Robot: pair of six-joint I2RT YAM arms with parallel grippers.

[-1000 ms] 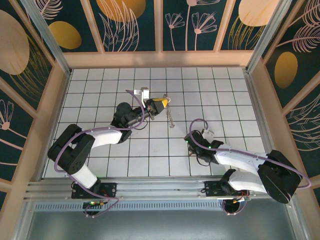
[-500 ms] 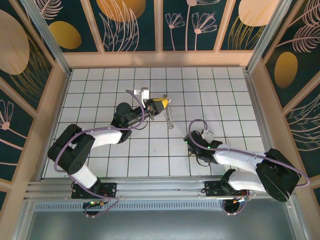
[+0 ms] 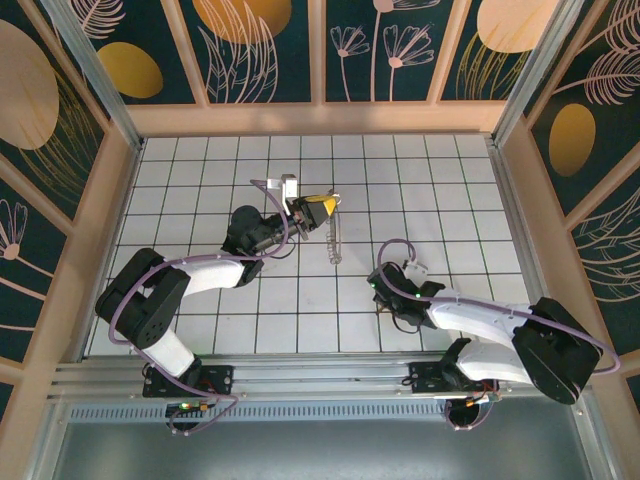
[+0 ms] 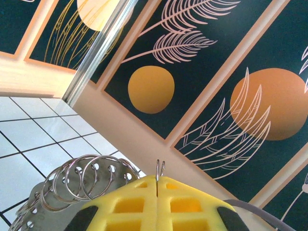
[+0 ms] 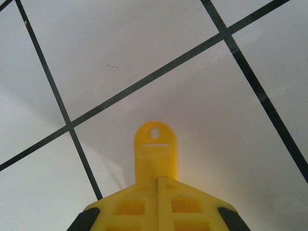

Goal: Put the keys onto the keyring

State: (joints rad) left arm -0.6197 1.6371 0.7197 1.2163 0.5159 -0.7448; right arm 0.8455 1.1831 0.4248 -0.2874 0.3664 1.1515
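The right gripper (image 5: 158, 185) is clamped on the key (image 5: 155, 147), its head pointing straight ahead and the blade probably hidden inside. The keyring (image 3: 335, 240) hangs pinched in the closed left gripper (image 4: 157, 185), ahead-left of the right one.

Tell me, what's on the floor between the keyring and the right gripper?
Nothing is there. In the top view, just bare white tiles lie between the hanging keyring and the right gripper.
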